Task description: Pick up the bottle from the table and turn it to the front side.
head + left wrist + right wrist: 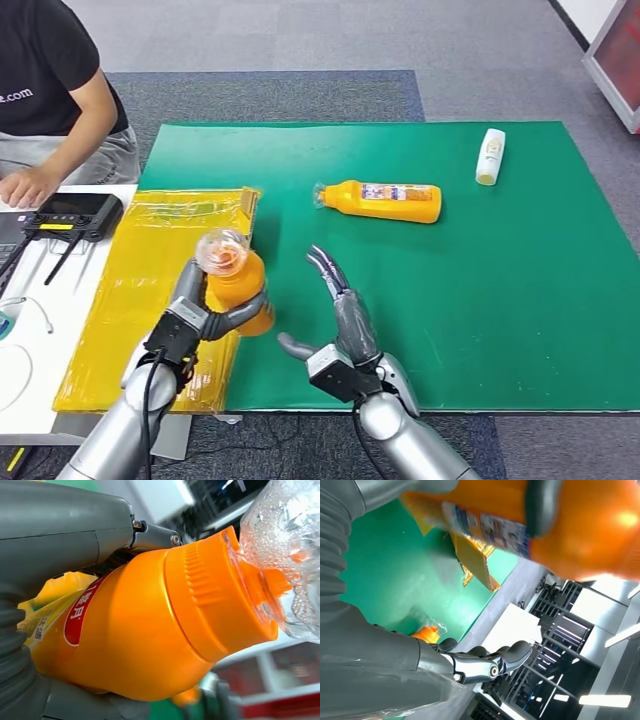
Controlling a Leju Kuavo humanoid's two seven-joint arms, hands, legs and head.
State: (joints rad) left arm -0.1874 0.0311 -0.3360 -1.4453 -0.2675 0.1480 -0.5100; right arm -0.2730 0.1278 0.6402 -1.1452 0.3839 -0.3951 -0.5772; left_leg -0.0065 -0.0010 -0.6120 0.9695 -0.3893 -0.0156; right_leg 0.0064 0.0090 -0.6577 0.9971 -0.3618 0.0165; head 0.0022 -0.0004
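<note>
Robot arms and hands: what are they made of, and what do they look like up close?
Silver rounded arm tubes end in black wrist blocks, with black cables running along the left arm. The left hand and right hand are grey, with darker slim fingers; a ribbed grey cover sits behind each.

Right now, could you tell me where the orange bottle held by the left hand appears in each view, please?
Head view: orange bottle lower left of centre, gripped by the left hand.
Left wrist view: it spans the frame, clear cap to the right.
Right wrist view: along the top edge.
Shared landmark: the green mat.
</note>
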